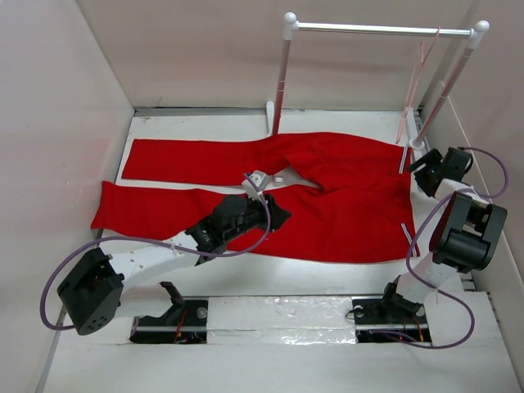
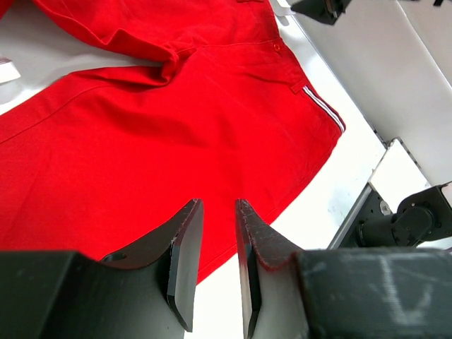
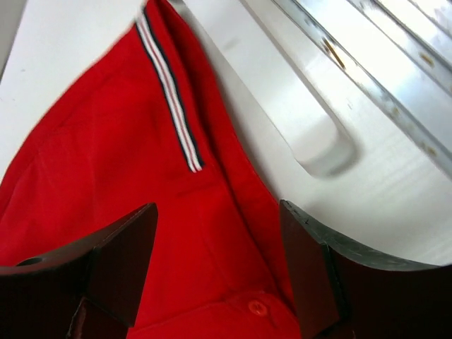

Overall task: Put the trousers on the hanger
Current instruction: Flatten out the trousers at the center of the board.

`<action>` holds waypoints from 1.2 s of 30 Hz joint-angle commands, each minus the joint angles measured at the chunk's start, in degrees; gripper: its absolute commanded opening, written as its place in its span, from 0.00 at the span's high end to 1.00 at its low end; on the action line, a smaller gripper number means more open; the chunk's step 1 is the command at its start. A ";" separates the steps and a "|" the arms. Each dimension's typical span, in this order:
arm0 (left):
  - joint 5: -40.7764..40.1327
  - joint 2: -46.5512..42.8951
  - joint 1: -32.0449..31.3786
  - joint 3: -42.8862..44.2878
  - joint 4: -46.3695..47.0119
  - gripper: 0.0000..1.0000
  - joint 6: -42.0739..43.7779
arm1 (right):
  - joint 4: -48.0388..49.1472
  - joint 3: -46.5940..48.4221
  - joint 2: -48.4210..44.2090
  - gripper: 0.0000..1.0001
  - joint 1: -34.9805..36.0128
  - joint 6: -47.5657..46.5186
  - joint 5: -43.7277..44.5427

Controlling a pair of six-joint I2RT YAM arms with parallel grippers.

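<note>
Plain pale walls (image 1: 205, 57) box in a white worktop (image 1: 311, 278) under soft, even light; a rack (image 1: 377, 29) with white posts and a silver bar stands back right

L arm (image 1: 147, 259), R arm (image 1: 467, 236): blk joints, white links, purple cables (image 1: 131, 239).

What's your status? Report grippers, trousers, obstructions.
Left gripper slightly open, empty, over trousers. Right gripper wide open over their waist edge. Trousers flat on table; hanger bare on rack. Nothing blocking.

white table (image 1: 327, 274), red trousers (image 1: 344, 196) spread flat, rack (image 1: 273, 123) behind
</note>
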 commanded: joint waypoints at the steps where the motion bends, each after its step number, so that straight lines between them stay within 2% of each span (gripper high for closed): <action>1: 0.69 -1.21 0.11 -0.71 2.49 0.77 -0.20 | -3.68 2.15 2.10 0.25 2.02 -2.07 2.71; 5: 0.61 -2.53 0.11 -1.23 2.84 0.77 -0.20 | -5.85 4.16 4.73 0.27 2.02 -2.33 4.66; 9: 0.78 -3.14 0.11 -1.32 2.58 0.78 -0.29 | -10.25 10.22 10.26 0.51 1.49 -3.91 3.34; 14: 1.31 -3.15 0.11 -1.41 2.84 0.77 -0.64 | -13.33 14.79 12.90 0.36 2.02 -7.59 1.24; 18: 1.49 -3.15 0.11 -1.50 3.28 0.77 -0.64 | -19.39 19.45 15.45 0.35 2.55 -11.99 1.05; 23: 1.57 -2.88 0.11 -1.24 3.01 0.77 -0.64 | -19.93 19.90 15.81 0.35 2.02 -14.19 -1.75; 26: 1.05 -2.53 0.11 -1.32 2.67 0.78 -0.73 | -21.07 21.22 16.69 0.38 1.49 -14.98 -4.30; 29: 1.66 -2.53 0.11 -1.15 2.75 0.78 -0.73 | -22.56 23.33 18.18 0.45 1.49 -15.95 -5.36; 32: 1.22 -2.00 0.11 -1.15 2.67 0.78 -0.73 | -22.66 23.68 18.36 0.59 1.49 -16.13 -5.80; 33: 1.22 -2.00 0.11 -0.97 2.40 0.78 -0.81 | -22.40 23.59 18.27 0.70 1.49 -16.13 -6.15; 36: 1.31 -2.44 0.11 -1.32 3.01 0.78 -0.73 | -19.16 21.32 16.53 0.94 1.49 -15.34 -8.96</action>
